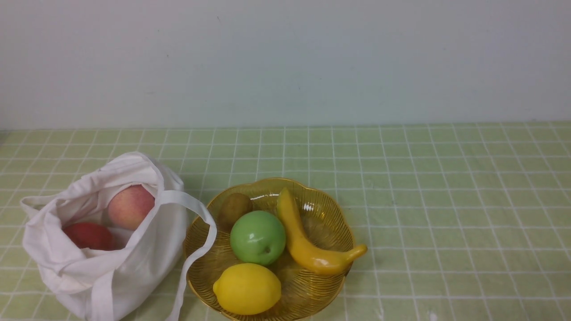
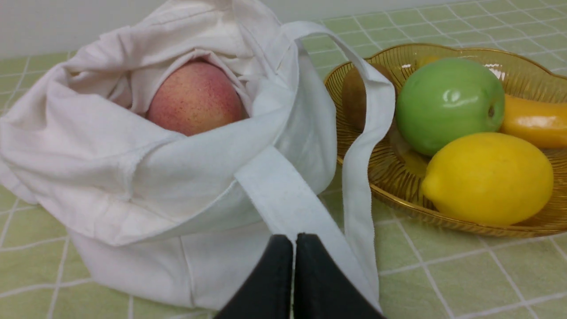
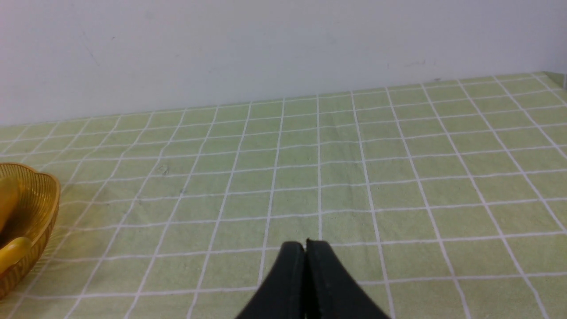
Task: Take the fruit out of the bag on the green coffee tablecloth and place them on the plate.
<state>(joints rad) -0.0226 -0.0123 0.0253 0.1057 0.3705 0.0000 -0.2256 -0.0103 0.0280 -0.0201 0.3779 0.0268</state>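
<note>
The white cloth bag (image 1: 102,249) lies open at the left on the green grid tablecloth (image 1: 446,200). A pink-yellow blushed fruit (image 1: 130,206) and a dark red apple (image 1: 89,236) sit inside it. The amber ribbed plate (image 1: 330,214) stands right of the bag and holds a green apple (image 1: 258,237). A bag strap (image 1: 196,249) drapes over the plate's rim. My left gripper (image 2: 294,241) is shut and empty, just short of the bag (image 2: 133,168), with the blushed fruit (image 2: 195,97) beyond it. My right gripper (image 3: 305,246) is shut and empty over bare cloth. Neither gripper shows in the front view.
The plate also holds a yellow lemon (image 1: 246,288), a yellow banana (image 1: 308,240) and a brown kiwi (image 1: 234,208). A pale wall (image 1: 285,62) bounds the table at the back. The plate's rim (image 3: 44,199) shows at the edge of the right wrist view.
</note>
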